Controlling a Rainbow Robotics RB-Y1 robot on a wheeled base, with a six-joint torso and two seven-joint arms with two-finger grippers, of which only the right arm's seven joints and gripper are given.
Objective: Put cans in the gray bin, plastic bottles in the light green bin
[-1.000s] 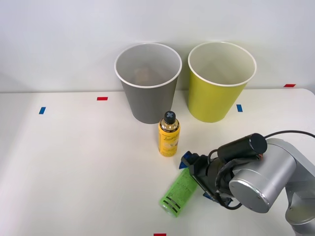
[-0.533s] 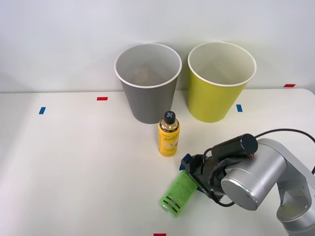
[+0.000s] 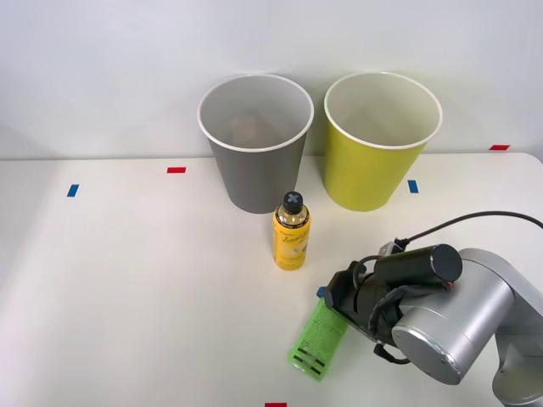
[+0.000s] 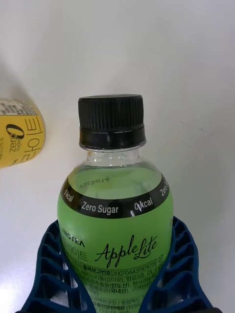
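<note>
The slim green plastic bottle [image 3: 318, 342] has swung slightly away from the yellow can [image 3: 291, 234]; the right gripper's [image 4: 117, 288] blue ribbed fingers [image 4: 178, 274] seemingly clasp it.

Yellow can [image 3: 291, 231] stands upright just in front of the gray bin [image 3: 255, 144], blocking that approach. Light green bin [image 3: 382, 141] front clear. Left tabletop [image 3: 127, 288] open.

The green bottle [image 3: 318, 341] has its cap end hidden behind the arm, and something brownish, unclear, sits inside the gray bin [image 3: 254, 174].
</note>
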